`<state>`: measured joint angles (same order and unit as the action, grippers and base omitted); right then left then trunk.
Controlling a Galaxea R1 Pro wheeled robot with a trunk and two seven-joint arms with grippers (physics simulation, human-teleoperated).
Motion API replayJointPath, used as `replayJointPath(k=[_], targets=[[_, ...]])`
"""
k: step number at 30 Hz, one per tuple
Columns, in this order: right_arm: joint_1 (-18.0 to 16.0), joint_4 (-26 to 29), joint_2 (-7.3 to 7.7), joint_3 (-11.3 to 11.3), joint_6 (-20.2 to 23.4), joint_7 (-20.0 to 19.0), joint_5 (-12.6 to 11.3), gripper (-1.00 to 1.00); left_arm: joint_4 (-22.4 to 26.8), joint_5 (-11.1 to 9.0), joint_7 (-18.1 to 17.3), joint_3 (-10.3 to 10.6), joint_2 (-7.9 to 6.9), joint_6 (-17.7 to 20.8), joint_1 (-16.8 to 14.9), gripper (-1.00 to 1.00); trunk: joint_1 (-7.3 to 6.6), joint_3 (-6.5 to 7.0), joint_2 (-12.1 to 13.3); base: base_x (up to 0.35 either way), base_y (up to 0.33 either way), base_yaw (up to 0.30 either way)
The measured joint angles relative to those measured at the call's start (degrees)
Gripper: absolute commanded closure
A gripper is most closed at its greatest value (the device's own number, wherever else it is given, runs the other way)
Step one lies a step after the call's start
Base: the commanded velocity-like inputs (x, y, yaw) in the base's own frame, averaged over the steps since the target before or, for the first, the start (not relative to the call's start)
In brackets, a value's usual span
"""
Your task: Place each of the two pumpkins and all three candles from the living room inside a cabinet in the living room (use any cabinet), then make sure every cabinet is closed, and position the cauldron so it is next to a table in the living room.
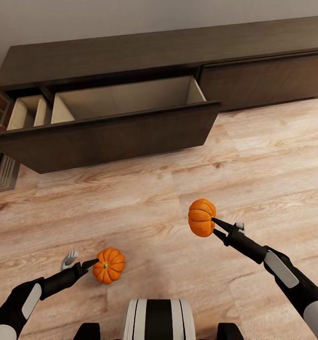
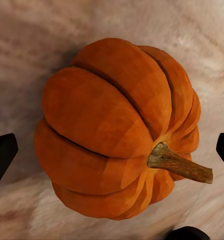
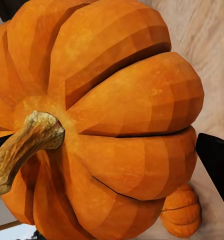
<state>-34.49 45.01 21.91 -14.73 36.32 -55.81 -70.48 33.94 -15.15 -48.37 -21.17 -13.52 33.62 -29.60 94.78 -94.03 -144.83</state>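
Gripping the ribbed orange pumpkin (image 1: 201, 217) aloft, your right end effector (image 1: 214, 225) pinches beside its woody stem; it looks rigid, light, slick. Left end effector (image 1: 93, 264) is spread around the second pumpkin (image 1: 108, 265) on the wood floor (image 1: 253, 160), before the dark-brown cabinet's (image 1: 130, 52) open drawer.

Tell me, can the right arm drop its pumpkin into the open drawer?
Probably yes: the drawer is pulled out, and bare floor lies between it and the pumpkin in the right gripper.

You're in a home living room: a long, low dark-brown wood-grain media cabinet (image 1: 144, 52) stands on pale wood-plank flooring (image 1: 253, 156).
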Motion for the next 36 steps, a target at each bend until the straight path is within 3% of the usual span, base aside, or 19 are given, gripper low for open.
replayJointPath(k=[7,13,18,36], targets=[[0.0,0.0,-0.04,0.0,0.0,0.0,0.0,1.00,0.0,0.2,0.0,0.3,0.13,0.0,0.0,-1.00,0.18,-1.55,-0.1,0.000,0.000,0.000],[0.0,0.0,-0.01,0.0,0.1,0.0,-0.1,1.00,0.0,0.5,0.0,0.4,0.32,0.0,0.0,-1.00,0.18,-1.56,-0.1,0.000,0.000,0.000],[0.0,0.0,0.00,0.0,0.0,0.0,0.0,1.00,0.0,0.6,0.0,0.4,0.33,-0.1,0.0,-1.00,0.31,-2.66,-0.2,0.000,0.000,0.000],[0.0,0.0,-0.09,0.0,0.1,0.0,-0.1,1.00,0.0,0.7,0.0,0.6,0.42,-0.1,0.0,-1.00,0.30,-2.67,-0.2,0.007,-0.004,0.000]])
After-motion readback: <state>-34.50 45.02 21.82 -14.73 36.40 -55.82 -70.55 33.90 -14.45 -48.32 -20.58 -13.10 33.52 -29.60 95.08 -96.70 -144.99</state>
